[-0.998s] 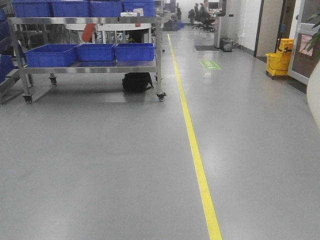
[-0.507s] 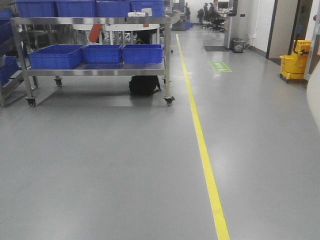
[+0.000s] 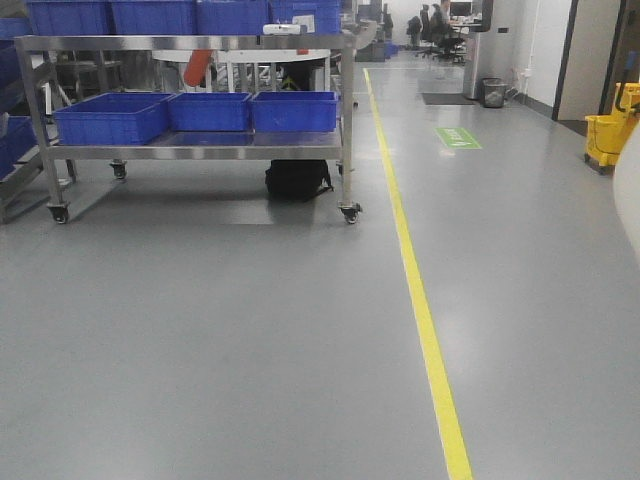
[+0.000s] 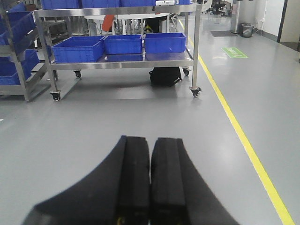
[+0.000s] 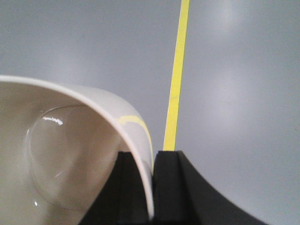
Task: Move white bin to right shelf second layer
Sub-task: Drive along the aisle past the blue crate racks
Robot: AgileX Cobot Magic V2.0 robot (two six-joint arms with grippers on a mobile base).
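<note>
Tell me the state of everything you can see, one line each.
white bin: rim pinched, held over the floor
right gripper: shut on the white bin
left gripper: shut, holding nothing
blue crates: sitting on the steel cart, lower shelf
black bag: lying under the steel cart

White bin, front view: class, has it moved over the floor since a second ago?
Yes. The white bin rides forward, veering left: the yellow floor line and steel trolley have slid right and drawn nearer.
</note>
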